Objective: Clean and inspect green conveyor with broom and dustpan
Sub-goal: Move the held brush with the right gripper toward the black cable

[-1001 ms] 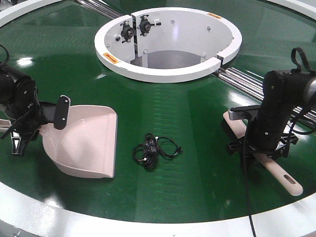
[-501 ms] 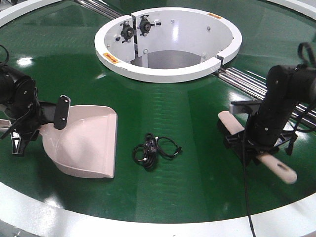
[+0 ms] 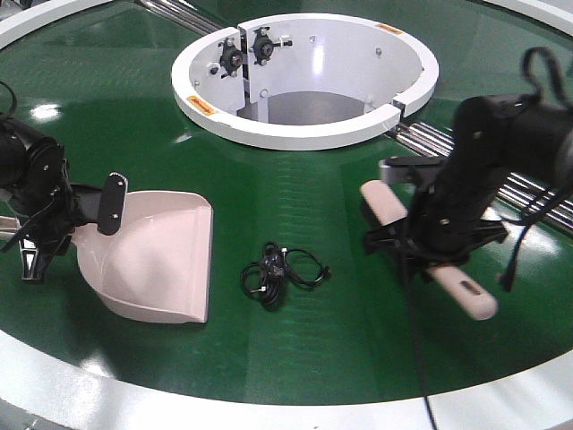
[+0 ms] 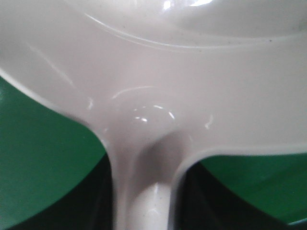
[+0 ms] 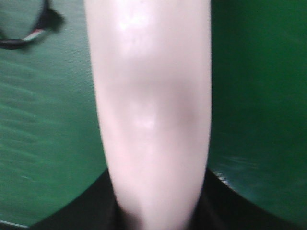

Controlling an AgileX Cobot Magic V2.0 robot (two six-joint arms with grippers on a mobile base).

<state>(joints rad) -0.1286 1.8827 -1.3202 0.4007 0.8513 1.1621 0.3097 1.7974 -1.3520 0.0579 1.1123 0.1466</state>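
Both tools are in hand, but the sweeping itself has not been done. The left gripper (image 3: 40, 237), at the left edge of the green conveyor (image 3: 340, 179), has its jaws pressed onto the handle of the dustpan (image 3: 161, 260). The left wrist view shows the handle root running down between two dark jaw shapes. The pan lies flat on the belt with its wide mouth facing right, and nothing shows inside it.

The right gripper (image 3: 428, 251) pinches the broom (image 3: 380, 202) partway along its handle. The handle fills the right wrist view, with dark jaw edges at its foot. The broom head points far-left towards the white hub (image 3: 304, 134), and the slotted handle end points near-right. Whether the bristles touch the belt I cannot tell.

A tangle of black cable (image 3: 279, 271) lies on the belt between the pan's mouth and the broom, just beside the pan and apart from the bristles.

As I judge it, what remains is brushing the cable leftwards into the pan, lifting the pan off, and looking over the rest of the belt and the steel rollers (image 3: 528, 193).
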